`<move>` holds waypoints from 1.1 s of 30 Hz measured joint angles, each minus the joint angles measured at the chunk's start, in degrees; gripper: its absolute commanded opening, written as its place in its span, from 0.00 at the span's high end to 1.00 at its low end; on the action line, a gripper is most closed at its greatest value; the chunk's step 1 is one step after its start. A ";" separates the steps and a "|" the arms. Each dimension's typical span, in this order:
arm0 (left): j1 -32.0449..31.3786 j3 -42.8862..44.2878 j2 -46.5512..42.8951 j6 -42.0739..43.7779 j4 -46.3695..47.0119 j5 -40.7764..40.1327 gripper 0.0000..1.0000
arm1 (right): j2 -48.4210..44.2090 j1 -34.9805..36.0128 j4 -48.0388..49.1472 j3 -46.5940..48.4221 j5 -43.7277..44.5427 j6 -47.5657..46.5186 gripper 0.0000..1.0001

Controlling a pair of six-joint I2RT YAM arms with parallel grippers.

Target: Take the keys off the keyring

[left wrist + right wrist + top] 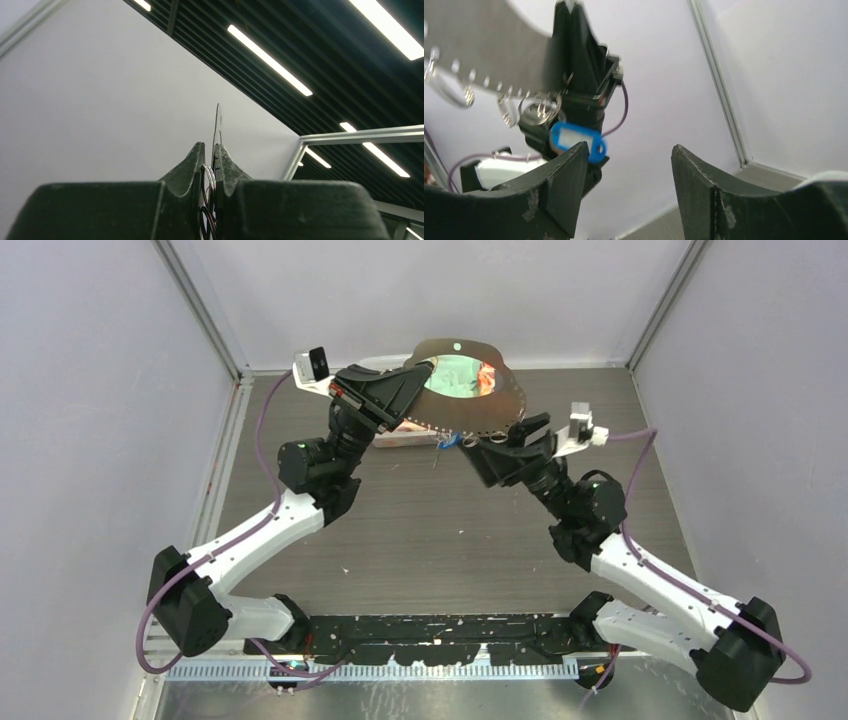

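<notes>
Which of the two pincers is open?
The right pincer: its jaws stand wide apart with nothing between them, while the left pincer is shut on the keyring.

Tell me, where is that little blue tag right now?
In the top view the blue tag hangs under the keyring's near rim, between the left gripper and the open right gripper.

No text, brand, number or sign can be read in any of the three views. The white insert in the blue tag (575,142) is blurred in the right wrist view, and no writing can be made out on it.
</notes>
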 measured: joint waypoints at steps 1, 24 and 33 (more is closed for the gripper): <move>0.00 0.26 0.13 -0.26 0.50 0.48 1.00 | 0.72 -2.54 2.32 0.24 -1.86 3.10 0.30; 0.00 1.46 0.17 -2.67 -0.15 -4.11 0.99 | 11.54 -1.53 24.74 1.64 -11.28 21.97 0.23; 0.00 1.44 -0.92 -1.49 -3.82 -5.38 1.00 | 10.05 -0.07 18.29 2.49 -9.64 10.54 0.22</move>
